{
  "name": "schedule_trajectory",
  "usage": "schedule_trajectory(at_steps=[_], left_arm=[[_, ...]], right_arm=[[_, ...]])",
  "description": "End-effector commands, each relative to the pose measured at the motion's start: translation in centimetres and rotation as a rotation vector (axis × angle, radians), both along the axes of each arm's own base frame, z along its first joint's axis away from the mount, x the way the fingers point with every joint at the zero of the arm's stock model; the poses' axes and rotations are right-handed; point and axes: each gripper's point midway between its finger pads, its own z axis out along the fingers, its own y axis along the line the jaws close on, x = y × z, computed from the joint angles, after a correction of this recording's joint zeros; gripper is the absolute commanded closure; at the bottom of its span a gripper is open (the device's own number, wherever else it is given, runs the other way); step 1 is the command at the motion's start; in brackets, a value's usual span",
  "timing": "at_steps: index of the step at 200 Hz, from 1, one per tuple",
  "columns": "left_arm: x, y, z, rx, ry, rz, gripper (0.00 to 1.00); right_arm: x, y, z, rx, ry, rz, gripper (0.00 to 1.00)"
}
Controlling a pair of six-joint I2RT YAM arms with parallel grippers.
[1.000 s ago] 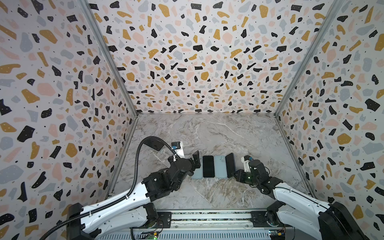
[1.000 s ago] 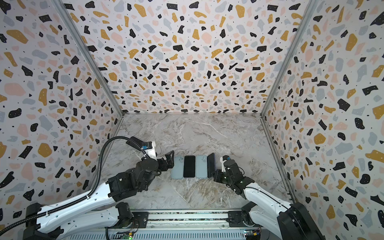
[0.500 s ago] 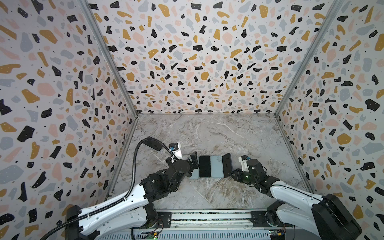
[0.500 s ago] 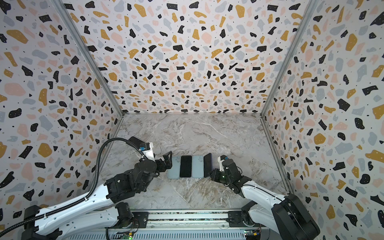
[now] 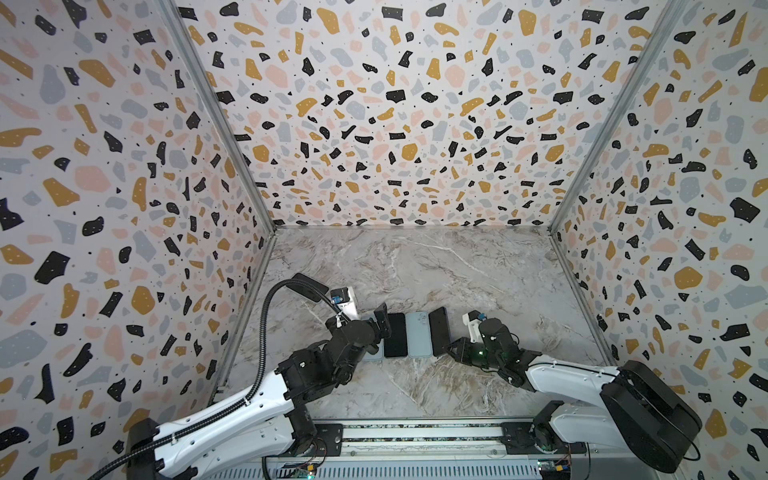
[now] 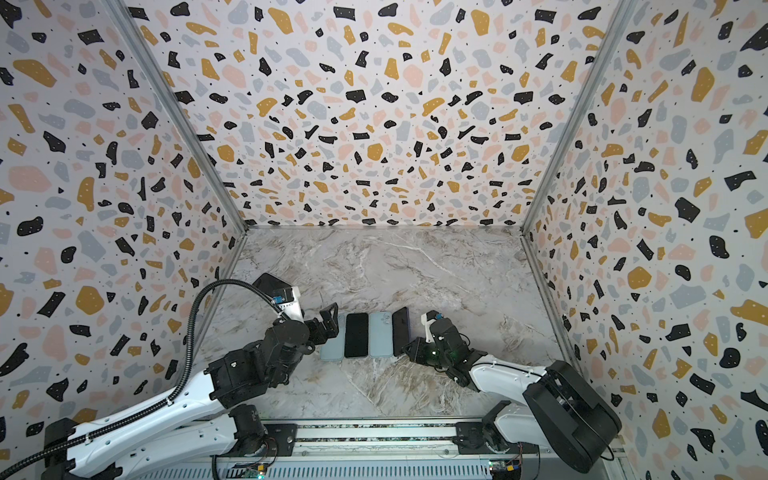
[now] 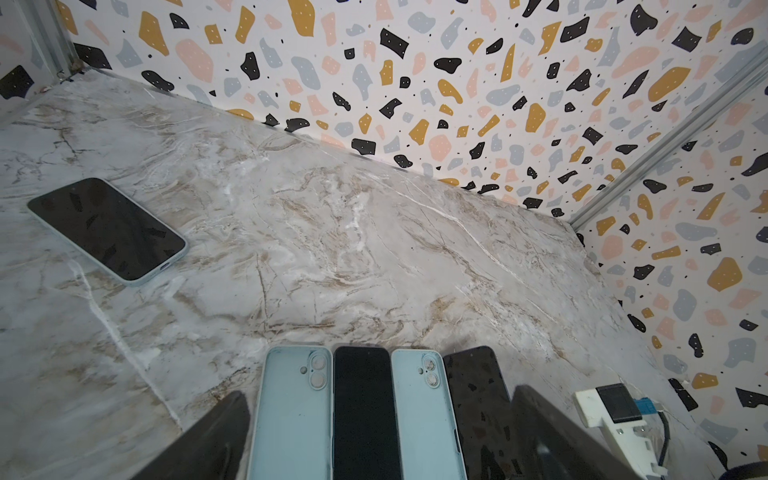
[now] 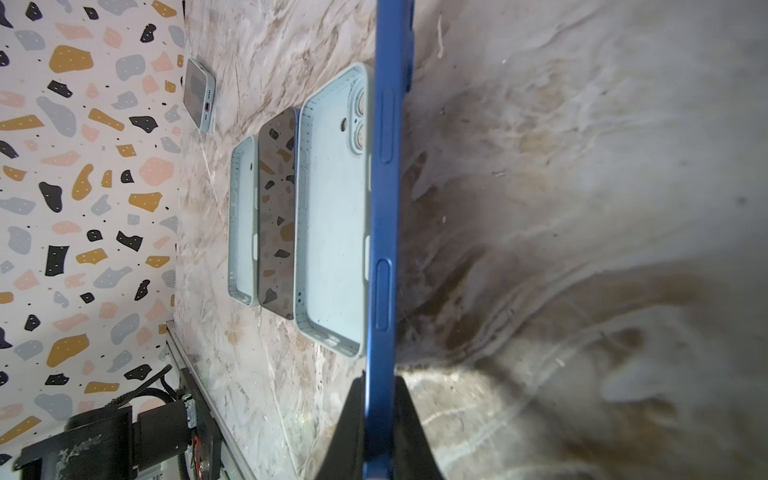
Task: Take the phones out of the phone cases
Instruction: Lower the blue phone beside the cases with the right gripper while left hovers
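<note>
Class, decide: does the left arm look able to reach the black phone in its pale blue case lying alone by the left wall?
Probably yes: the left end effector is open and empty, and only bare marble tabletop lies between it and that cased black phone.

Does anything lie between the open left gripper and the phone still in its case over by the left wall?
Nothing visible does. In the left wrist view only bare marble table separates the left gripper from the cased phone. The row of empty cases and phones lies in front of the gripper, off that path.
</note>
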Motion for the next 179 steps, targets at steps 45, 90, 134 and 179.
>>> schedule_trajectory(at_steps=[45, 90, 134, 179], left_arm=[[0.0, 1.1, 0.1, -0.014, -0.013, 0.035, 0.0], [0.0, 1.2, 0.1, -0.018, -0.014, 0.038, 0.0], [0.0, 1.4, 0.2, -0.021, -0.016, 0.047, 0.0], [0.0, 1.5, 0.1, -0.025, -0.014, 0.051, 0.0]], right_arm=[[0.9, 3.4, 3.1, 0.118, -0.036, -0.012, 1.0], [0.6, 4.1, 2.7, 0.115, -0.021, -0.005, 1.0], [0.5, 3.9, 2.6, 0.101, -0.016, -0.004, 0.88], [0.4, 3.6, 2.1, 0.076, -0.005, -0.006, 0.81]])
